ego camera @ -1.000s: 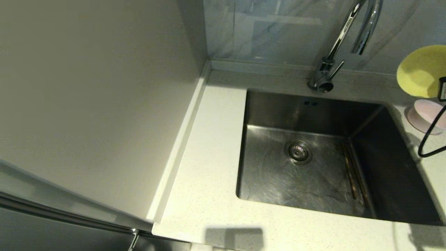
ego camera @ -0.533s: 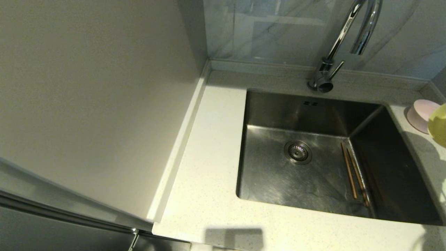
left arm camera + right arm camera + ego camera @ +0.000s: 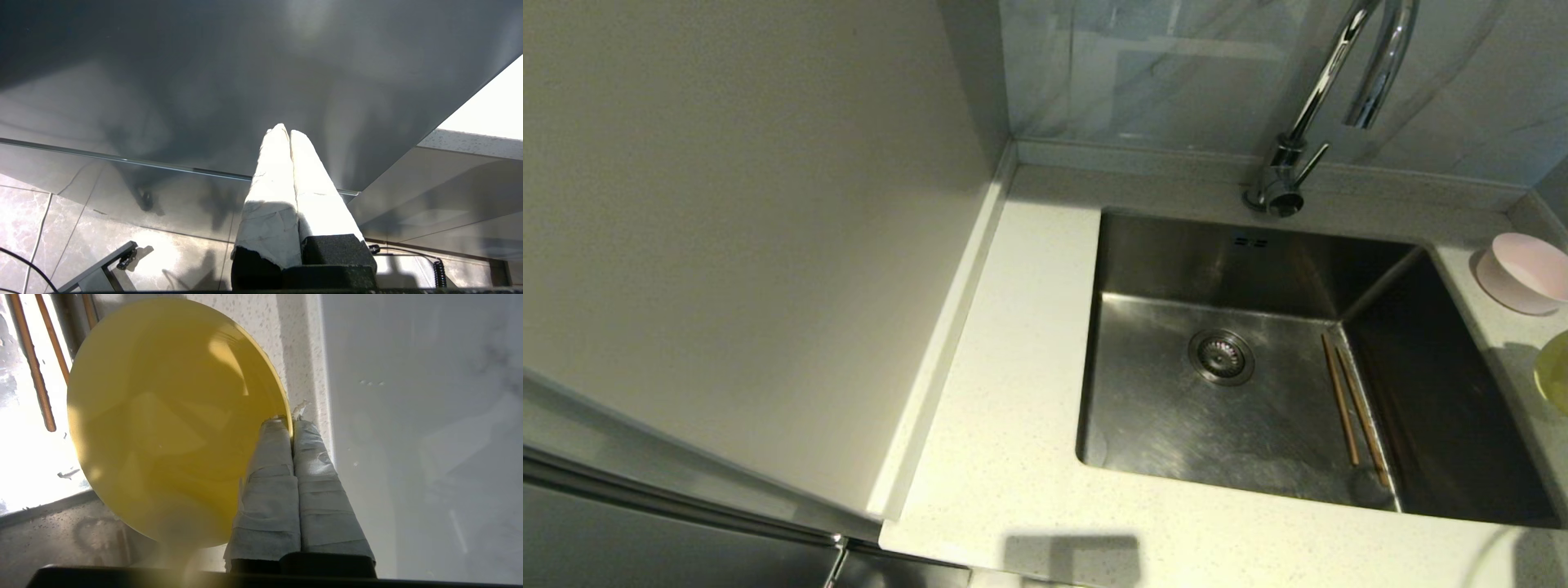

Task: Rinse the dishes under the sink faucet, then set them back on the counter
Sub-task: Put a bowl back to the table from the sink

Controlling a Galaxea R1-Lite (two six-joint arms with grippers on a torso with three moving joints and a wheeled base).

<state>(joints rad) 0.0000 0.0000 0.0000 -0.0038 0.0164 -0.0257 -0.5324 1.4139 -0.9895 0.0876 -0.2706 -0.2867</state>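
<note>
My right gripper (image 3: 291, 422) is shut on the rim of the yellow-green bowl (image 3: 171, 416), one finger inside it and one outside, over the counter (image 3: 296, 343) to the right of the sink. In the head view only a sliver of that bowl (image 3: 1555, 372) shows at the right edge. The pink bowl (image 3: 1524, 271) sits on the counter (image 3: 1013, 343) behind it. Two brown chopsticks (image 3: 1352, 408) lie on the floor of the steel sink (image 3: 1176, 425), along its right side. The chrome faucet (image 3: 1327, 98) stands behind the sink. My left gripper (image 3: 285, 131) is shut, empty, parked below counter level.
A beige wall panel (image 3: 727, 204) rises on the left of the counter. A grey tiled wall (image 3: 1160, 73) backs the sink. A round drain (image 3: 1221, 356) sits mid-basin. The left wrist view shows a dark cabinet front (image 3: 204, 81) and tiled floor (image 3: 81, 237).
The yellow-green bowl has come down and towards me from beside the faucet to low over the counter at the sink's right. The pink bowl is now uncovered. The chopsticks have not moved.
</note>
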